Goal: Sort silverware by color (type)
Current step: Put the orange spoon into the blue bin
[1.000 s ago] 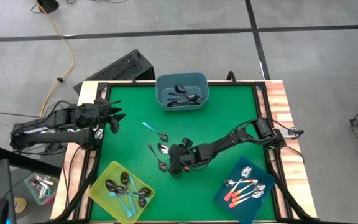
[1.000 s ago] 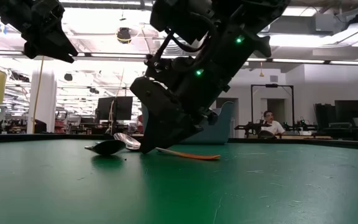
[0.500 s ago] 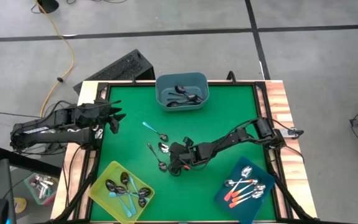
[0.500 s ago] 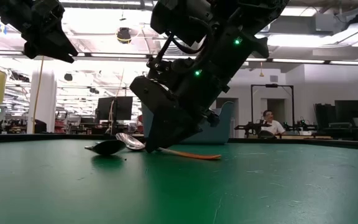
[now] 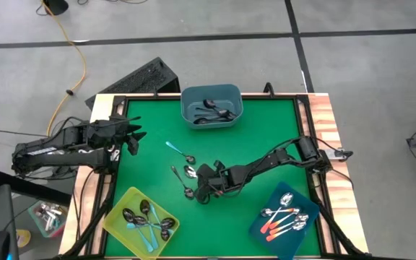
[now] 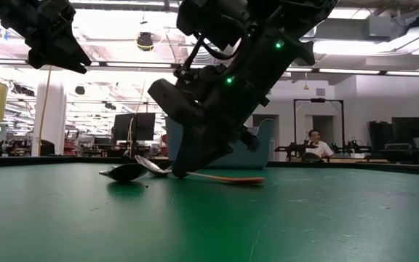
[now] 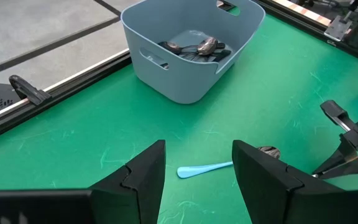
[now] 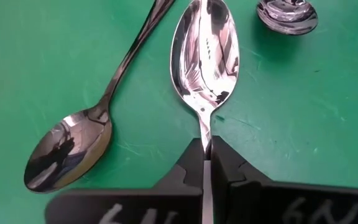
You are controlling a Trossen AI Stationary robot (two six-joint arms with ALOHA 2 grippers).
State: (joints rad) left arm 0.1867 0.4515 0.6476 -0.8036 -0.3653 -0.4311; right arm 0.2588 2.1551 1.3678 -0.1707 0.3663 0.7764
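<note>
- Right pincer (image 8: 207, 163) just snapped shut on the neck of the orange-handled spoon (image 8: 206, 53), mid-counter (image 5: 266, 130), flat beside a dark spoon (image 8: 73, 140).
- Grabbed now, so probably headed next for the dark blue bin (image 5: 266, 235).
- Left pincer (image 7: 197, 180) parked partly open, far side.

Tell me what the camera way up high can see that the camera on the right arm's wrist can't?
Only the high view shows the grey-blue bin, yellow bin, dark blue bin and the waiting left gripper at the table's left edge. Only the right wrist view shows the right gripper pinching the neck of a shiny spoon. Both show the dark metal spoon lying beside it on the green table.
</note>
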